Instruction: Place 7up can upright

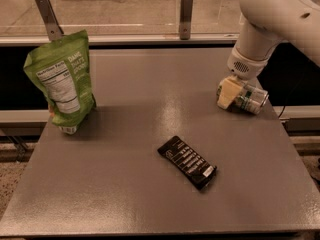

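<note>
Gripper (236,95) at the sideways 7up can (248,98) near right edge of the table (150,199), grip can't tell; a loose hold could roll it off.

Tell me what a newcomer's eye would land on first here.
The big white arm at upper right, its pincer at the 7up can, which lies on its side near the right edge of the table. Next the green pouch standing upright at far left, then the flat black bar lying near the middle.
</note>
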`<state>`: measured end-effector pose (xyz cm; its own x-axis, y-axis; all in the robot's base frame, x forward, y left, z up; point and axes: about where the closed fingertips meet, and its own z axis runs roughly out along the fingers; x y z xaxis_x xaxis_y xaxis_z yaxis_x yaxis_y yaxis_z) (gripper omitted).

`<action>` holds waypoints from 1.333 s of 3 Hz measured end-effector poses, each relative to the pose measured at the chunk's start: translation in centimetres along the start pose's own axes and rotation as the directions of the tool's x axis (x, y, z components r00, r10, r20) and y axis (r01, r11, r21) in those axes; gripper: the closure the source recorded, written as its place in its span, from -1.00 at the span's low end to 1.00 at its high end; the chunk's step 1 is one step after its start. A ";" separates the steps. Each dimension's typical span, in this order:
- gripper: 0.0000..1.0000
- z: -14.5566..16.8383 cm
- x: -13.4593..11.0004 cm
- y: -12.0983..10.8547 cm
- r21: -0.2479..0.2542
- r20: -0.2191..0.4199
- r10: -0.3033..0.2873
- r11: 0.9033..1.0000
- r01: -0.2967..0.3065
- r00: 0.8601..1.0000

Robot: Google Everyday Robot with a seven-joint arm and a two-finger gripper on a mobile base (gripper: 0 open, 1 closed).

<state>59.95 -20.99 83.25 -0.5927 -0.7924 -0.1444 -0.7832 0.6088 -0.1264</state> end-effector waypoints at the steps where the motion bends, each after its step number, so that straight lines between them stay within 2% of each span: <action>1: 0.17 -0.3 0.0 0.0 0.002 -0.011 -0.009 1.000 0.009 1.000; 2: 0.64 -1.3 0.0 -0.1 0.010 -0.007 -0.021 1.000 0.021 1.000; 3: 1.00 -2.9 0.1 -0.4 0.022 0.004 -0.034 0.999 0.034 0.999; 4: 1.00 -4.3 -0.2 -0.2 0.039 0.013 -0.076 0.996 0.075 0.997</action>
<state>59.39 -21.15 87.49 -0.5291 -0.8357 -0.1472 -0.8176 0.5485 -0.1751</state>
